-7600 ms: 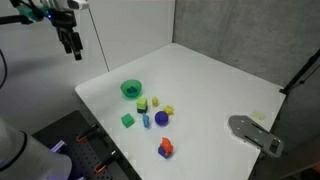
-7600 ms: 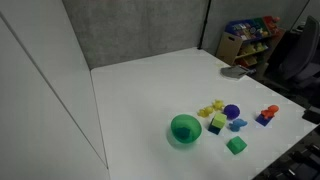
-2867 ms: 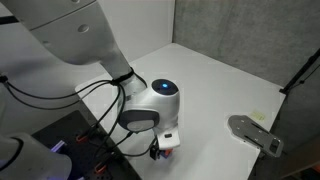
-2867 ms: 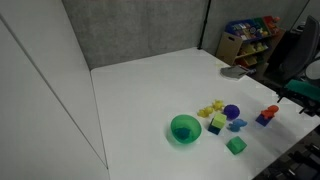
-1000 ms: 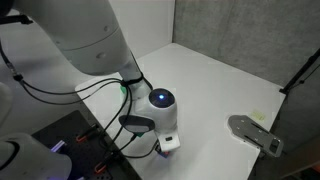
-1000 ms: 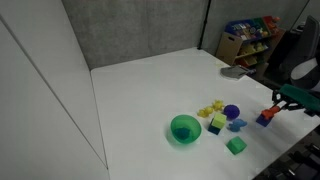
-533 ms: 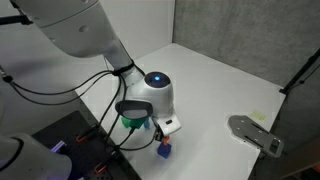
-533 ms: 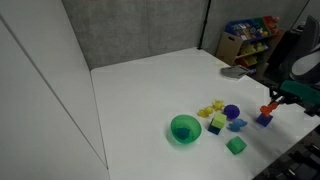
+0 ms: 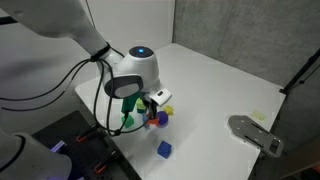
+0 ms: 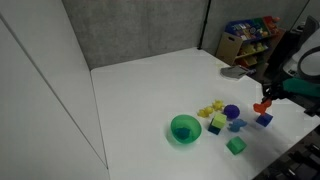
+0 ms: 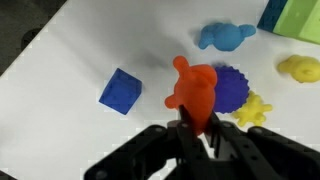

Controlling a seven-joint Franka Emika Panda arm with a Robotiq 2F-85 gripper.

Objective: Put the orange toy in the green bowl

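The orange toy (image 11: 193, 88) hangs above the table, pinched between my gripper's (image 11: 195, 125) dark fingers. In an exterior view the gripper (image 10: 264, 104) holds the orange toy (image 10: 262, 106) just above the blue cube (image 10: 264, 119), to the right of the toy cluster. The green bowl (image 10: 184, 129), with a blue toy inside, stands at the left of that cluster, well away from the gripper. In an exterior view the arm (image 9: 135, 75) covers most of the bowl; the bowl does not show in the wrist view.
A blue cube (image 11: 120, 91) lies on the table left of the held toy. A purple ball (image 11: 232, 88), yellow pieces (image 11: 252, 110), a blue toy (image 11: 225, 37) and a green block (image 11: 295, 18) lie beyond. A green cube (image 10: 236, 146) sits near the table's front edge.
The gripper has risen with the orange toy, lifting it off the blue cube, and carried it toward the toy cluster. The blue cube stays where it was.
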